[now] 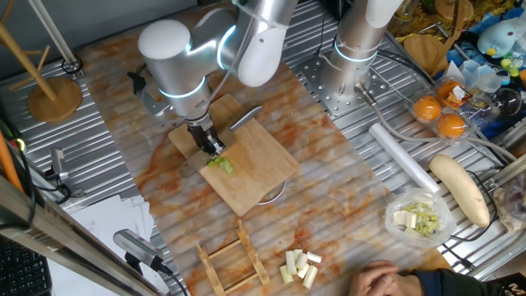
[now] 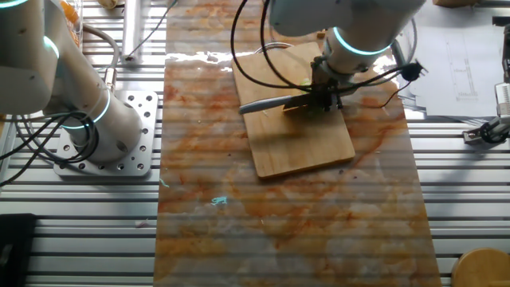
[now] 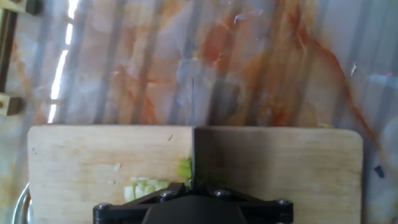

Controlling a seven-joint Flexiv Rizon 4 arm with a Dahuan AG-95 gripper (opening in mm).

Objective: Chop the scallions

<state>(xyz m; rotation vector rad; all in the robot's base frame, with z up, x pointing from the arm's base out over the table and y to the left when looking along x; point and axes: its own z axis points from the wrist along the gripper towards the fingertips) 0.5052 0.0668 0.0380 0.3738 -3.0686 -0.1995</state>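
Scallions (image 3: 149, 185) plain from hand view.

The arm (image 1: 209, 49) was glossy white, built of rounded, bulbous joint housings, each seam ringed by a thin glowing cyan band. Black cables looped from its wrist. The gripper (image 1: 210, 145) below was black, its front plate (image 3: 193, 208) fastened with small silver screws.

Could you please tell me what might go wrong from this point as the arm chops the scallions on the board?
The scallions lie near the cutting board's edge, so cut bits may roll onto the table. The board overhangs a metal dish underneath, so a hard chop might rock it. The knife in the gripper could slip if pressed sideways.
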